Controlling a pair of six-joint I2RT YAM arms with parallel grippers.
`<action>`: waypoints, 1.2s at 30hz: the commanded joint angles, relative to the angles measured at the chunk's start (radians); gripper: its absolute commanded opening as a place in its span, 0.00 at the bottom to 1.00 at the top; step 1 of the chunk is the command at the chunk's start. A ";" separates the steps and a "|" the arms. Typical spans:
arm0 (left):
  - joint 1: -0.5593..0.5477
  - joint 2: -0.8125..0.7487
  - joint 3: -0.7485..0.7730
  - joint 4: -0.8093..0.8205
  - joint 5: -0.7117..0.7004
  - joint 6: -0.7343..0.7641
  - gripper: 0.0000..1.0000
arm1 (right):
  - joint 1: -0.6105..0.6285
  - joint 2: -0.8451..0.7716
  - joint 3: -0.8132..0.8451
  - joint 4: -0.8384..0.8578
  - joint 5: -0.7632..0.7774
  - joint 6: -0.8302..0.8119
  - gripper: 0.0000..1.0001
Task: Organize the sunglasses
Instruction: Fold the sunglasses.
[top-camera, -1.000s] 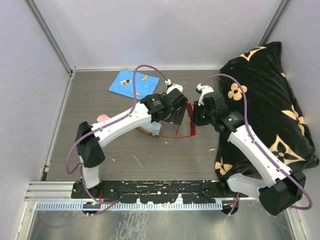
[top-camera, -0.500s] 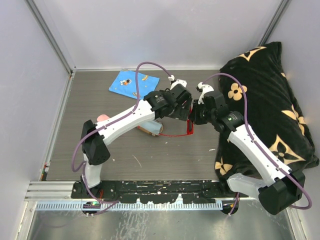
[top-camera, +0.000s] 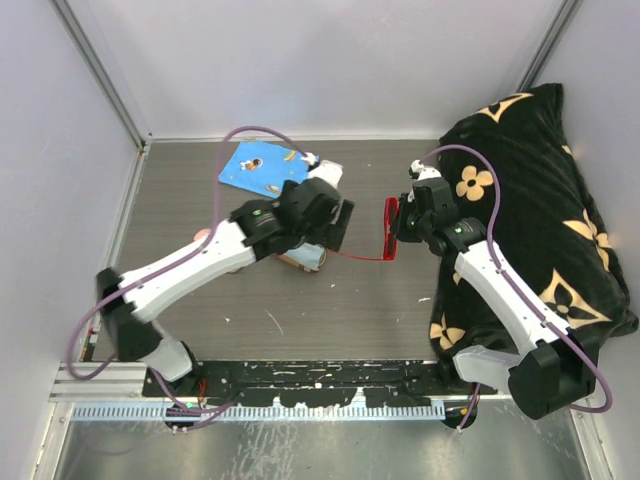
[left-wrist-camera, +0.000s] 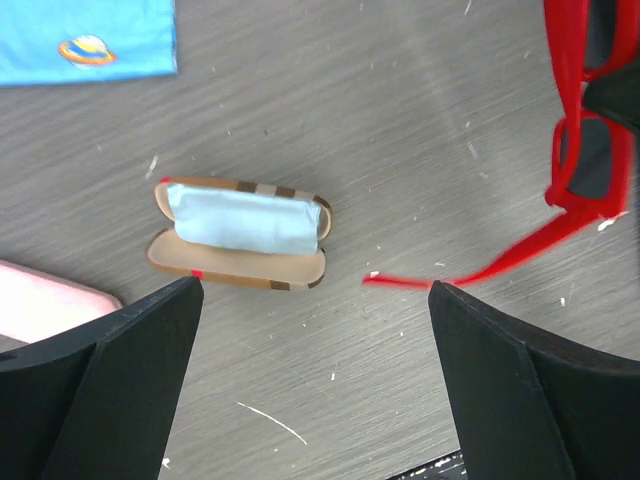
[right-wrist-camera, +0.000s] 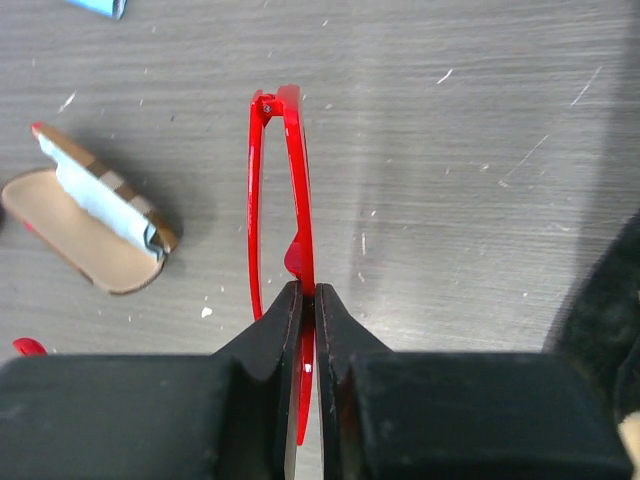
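From above, the red sunglasses (top-camera: 390, 212) hang in the right pincer (top-camera: 400, 226), which is clamped on the front of the frame. The front runs from near to far, and one temple stretches out left over the surface (top-camera: 420, 170) towards the open case (top-camera: 300, 259). The right arm reaches in from the black cushion (top-camera: 540, 200) side with its forearm raised. The left pincer (top-camera: 330, 225) hovers above the case with its jaws wide apart and nothing in them. The right arm is plainly the nearer one to the frame

The left wrist view looks down at a slant. The case (left-wrist-camera: 240, 235) lies just left of the midline between the spread fingers (left-wrist-camera: 130, 380). The red frame (left-wrist-camera: 585, 130) is well off to the right, its loose temple pointing back towards the case. A pink case (left-wrist-camera: 45, 305) shows at the left edge

In the right wrist view the pincer (right-wrist-camera: 301, 292) pinches the frame (right-wrist-camera: 292, 170) edge-on, its length running straight ahead of the pincer. The case (right-wrist-camera: 95, 225) lies to the left, so I judge the carry goes that way

The dark brown pair shows in no view
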 joint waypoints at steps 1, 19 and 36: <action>-0.002 -0.206 -0.128 0.068 -0.031 0.057 0.98 | -0.043 0.010 0.090 0.096 0.044 0.044 0.00; 0.004 -0.199 -0.282 0.192 -0.053 -0.083 0.98 | -0.064 -0.069 0.075 0.093 -0.053 0.102 0.00; 0.025 0.120 0.067 0.190 -0.046 -0.005 0.98 | -0.064 -0.107 0.036 0.080 -0.158 0.057 0.00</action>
